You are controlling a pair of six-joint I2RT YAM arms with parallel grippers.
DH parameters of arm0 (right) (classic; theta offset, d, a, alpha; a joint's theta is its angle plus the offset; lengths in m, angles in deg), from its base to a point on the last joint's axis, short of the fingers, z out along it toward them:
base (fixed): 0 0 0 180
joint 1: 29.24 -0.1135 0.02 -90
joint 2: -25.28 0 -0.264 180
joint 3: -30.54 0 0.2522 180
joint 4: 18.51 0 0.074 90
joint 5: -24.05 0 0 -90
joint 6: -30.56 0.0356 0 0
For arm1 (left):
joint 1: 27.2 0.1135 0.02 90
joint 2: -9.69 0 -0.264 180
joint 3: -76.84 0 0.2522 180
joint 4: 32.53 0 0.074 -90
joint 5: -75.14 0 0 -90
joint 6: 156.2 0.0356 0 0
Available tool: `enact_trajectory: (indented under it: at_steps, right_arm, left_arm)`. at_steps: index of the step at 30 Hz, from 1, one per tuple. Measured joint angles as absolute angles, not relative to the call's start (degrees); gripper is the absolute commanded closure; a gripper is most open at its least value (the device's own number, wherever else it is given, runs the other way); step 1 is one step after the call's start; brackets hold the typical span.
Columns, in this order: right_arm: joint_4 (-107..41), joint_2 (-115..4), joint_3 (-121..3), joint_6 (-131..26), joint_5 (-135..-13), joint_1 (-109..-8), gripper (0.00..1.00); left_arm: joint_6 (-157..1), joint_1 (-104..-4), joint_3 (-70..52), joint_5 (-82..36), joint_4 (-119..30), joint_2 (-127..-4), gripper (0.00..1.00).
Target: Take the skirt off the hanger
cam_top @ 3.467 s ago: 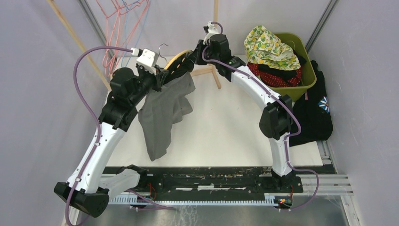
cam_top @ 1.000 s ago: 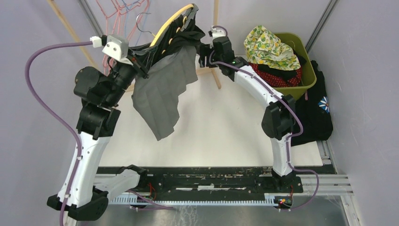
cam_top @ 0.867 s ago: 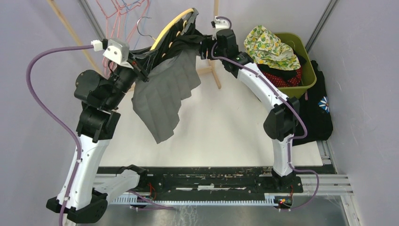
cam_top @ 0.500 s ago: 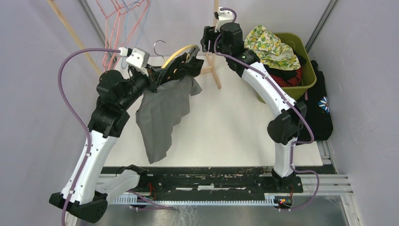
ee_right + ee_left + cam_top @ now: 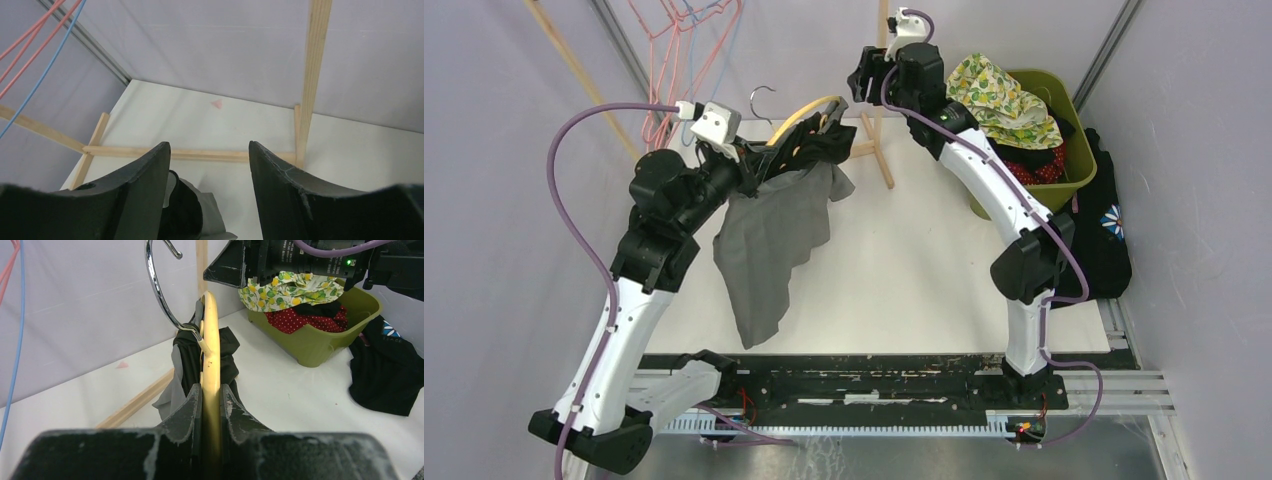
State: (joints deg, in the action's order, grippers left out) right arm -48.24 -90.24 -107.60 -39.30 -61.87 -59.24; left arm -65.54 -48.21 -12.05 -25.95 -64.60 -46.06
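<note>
A grey skirt [image 5: 769,235] with a dark waistband hangs from a yellow wooden hanger [image 5: 807,108] held above the white table. My left gripper [image 5: 759,165] is shut on the hanger's near end; in the left wrist view both fingers press the yellow bar [image 5: 211,355] below the metal hook [image 5: 159,290], with the waistband [image 5: 186,365] bunched around the bar. My right gripper [image 5: 856,82] hovers open above and behind the hanger's far end, holding nothing. In the right wrist view only a fold of the skirt [image 5: 192,215] shows beneath the open gripper [image 5: 209,150].
A green bin [image 5: 1072,160] at the back right holds a floral cloth [image 5: 994,95] and red spotted fabric. A black garment [image 5: 1089,235] lies beside it. A wooden rack [image 5: 879,150] stands at the back, with wire hangers [image 5: 684,40] hanging at the back left.
The left arm has lowered the hanger and skirt from high at the back. The right gripper has let go of the waistband, risen away, and its jaws have opened partway.
</note>
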Motion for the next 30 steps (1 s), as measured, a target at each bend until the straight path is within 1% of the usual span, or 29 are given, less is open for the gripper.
enact_trajectory:
  at_steps: [11, 16, 22, 30]
  right_arm:
    - [-46.34, -89.45, -98.35, -36.11, -64.47, -59.50, 0.38]
    - [-46.69, -86.63, -94.79, -35.67, -64.78, -59.50, 0.38]
    - [-45.64, -83.05, -93.94, -35.17, -65.15, -59.92, 0.39]
    - [-44.98, -83.73, -94.68, -33.75, -66.11, -61.73, 0.41]
  left_arm:
    - [-65.51, -48.21, -12.05, -25.27, -63.86, -48.99, 0.97]
    - [-65.47, -48.21, -12.08, -24.42, -63.75, -49.29, 0.97]
    - [-65.47, -48.21, -12.08, -24.38, -63.18, -49.88, 0.97]
    - [-65.47, -48.21, -12.08, -24.38, -62.65, -49.93, 0.97]
